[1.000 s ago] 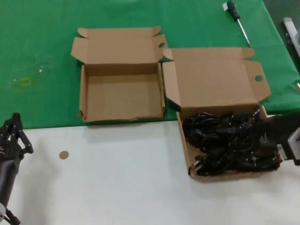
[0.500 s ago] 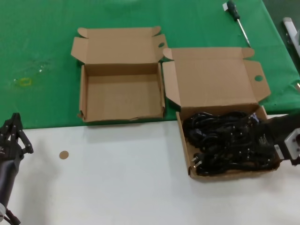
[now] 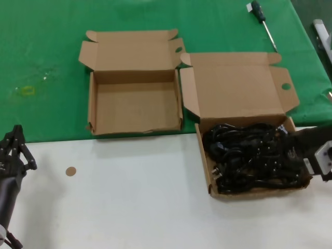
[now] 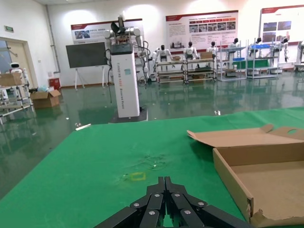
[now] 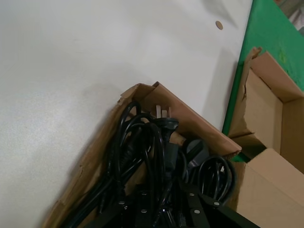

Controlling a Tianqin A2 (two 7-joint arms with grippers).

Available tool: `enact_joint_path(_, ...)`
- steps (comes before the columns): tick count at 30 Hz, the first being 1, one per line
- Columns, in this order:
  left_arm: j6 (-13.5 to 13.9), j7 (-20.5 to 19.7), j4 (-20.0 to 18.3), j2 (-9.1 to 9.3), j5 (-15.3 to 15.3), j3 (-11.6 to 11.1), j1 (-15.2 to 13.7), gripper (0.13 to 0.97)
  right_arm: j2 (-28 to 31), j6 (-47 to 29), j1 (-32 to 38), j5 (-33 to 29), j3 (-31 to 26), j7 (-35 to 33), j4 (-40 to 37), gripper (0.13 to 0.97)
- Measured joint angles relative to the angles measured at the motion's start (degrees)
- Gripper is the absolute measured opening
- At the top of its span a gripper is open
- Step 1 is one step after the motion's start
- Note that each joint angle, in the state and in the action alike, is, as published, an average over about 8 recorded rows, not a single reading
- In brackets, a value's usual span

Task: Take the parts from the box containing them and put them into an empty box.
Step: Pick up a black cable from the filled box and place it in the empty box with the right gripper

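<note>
We see the power cords (image 3: 254, 158) lying as a tangle of black loops inside the bigger carton (image 3: 203, 155), which sits on the white tabletop (image 3: 129, 207) to our right, its tall lid (image 3: 236, 85) folded back onto the green cloth (image 3: 46, 52). In the right wrist view the cords (image 5: 142, 171) fill a corner of that carton (image 5: 190, 118), and 1 plug (image 5: 164, 118) with metal prongs rests against the cardboard wall.

Our right gripper (image 3: 290, 153) is down among the cords at the carton's right side, touching them. In the right wrist view its dark fingers (image 5: 194, 206) are buried in the loops, and we cannot tell whether the jaws are spread or pinching a cord.

The smaller carton (image 3: 91, 104) stands just to the left of the bigger one on the green cloth, its short lid (image 3: 129, 49) open, its near edge at the border of the white tabletop. Its inside shows bare cardboard.

Our left gripper (image 3: 15, 148) is held raised at the left edge of the tabletop, well apart from both cartons. In the left wrist view its fingers (image 4: 154, 204) are pressed together, pointing over the green cloth to the left of the smaller carton (image 4: 237, 180).

A small brown disc (image 3: 70, 171) lies on the tabletop near the left gripper, and a screwdriver (image 3: 262, 21) lies on the cloth beyond the bigger carton.
</note>
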Motion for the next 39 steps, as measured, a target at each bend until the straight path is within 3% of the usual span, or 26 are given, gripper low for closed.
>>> enact_joint_path(19,0.00,0.00,0.00,0.00,0.00,0.00,0.00,0.152,0.31,-0.31,5.52,0.56,1.72,10.22,2.95,0.229)
enact_joint_path(39,0.00,0.00,0.00,0.00,0.00,0.00,0.00,0.152,-17.64,7.40,15.84,-5.73,-5.09,17.61,-2.62,0.227)
